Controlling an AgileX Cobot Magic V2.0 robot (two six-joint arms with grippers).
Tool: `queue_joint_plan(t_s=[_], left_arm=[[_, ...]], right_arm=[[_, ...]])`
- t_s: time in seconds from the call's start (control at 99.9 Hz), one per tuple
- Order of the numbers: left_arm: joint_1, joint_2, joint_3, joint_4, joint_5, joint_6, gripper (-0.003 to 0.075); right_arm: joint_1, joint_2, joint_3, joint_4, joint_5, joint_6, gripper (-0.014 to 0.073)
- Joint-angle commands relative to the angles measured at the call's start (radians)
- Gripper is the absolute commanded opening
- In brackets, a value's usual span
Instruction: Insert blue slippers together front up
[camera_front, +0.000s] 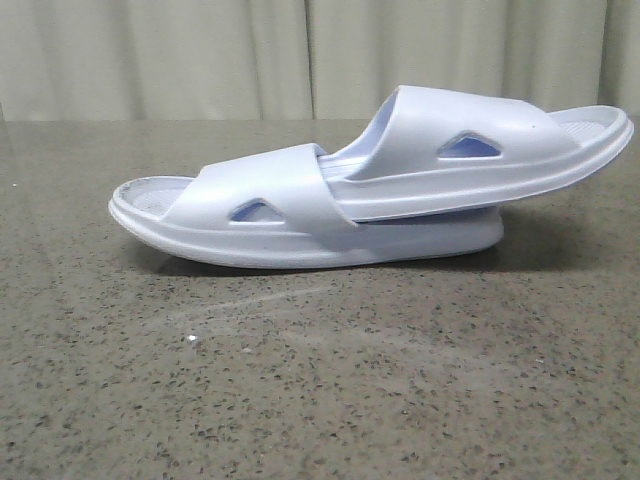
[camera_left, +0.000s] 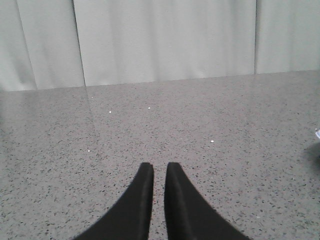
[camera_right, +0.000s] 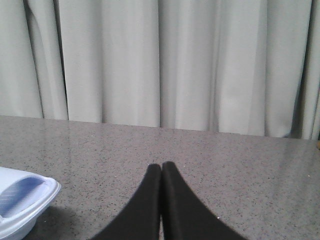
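The two blue slippers lie nested in the middle of the table in the front view. The lower slipper (camera_front: 250, 205) rests flat, one end pointing left. The upper slipper (camera_front: 480, 145) is pushed under the lower one's strap and tilts up to the right. Neither gripper shows in the front view. My left gripper (camera_left: 159, 167) is empty over bare table, its fingers nearly together with a thin slit between them. My right gripper (camera_right: 161, 166) is shut and empty, with one end of a slipper (camera_right: 22, 197) off to its side on the table.
The speckled grey stone table (camera_front: 320, 380) runs under everything. Pale curtains (camera_front: 200, 50) hang behind its far edge. A small pale sliver (camera_left: 317, 134) shows at the edge of the left wrist view; I cannot tell what it is.
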Motion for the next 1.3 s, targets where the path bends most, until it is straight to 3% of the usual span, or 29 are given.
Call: queue_joint_plan(t_s=[0.0, 1.111, 1.291], left_arm=[[0.002, -0.031, 0.009, 0.001, -0.072, -0.013, 0.0016], [0.002, -0.031, 0.009, 0.001, -0.072, -0.013, 0.0016], [0.002, -0.031, 0.009, 0.001, -0.072, -0.013, 0.0016]], right_arm=[[-0.009, 0.012, -0.025, -0.027, -0.074, -0.003, -0.0107], [-0.009, 0.011, 0.009, -0.006, -0.085, -0.008, -0.0107], [-0.042, 0.011, 0.081, 0.161, -0.178, -0.204, -0.0107]])
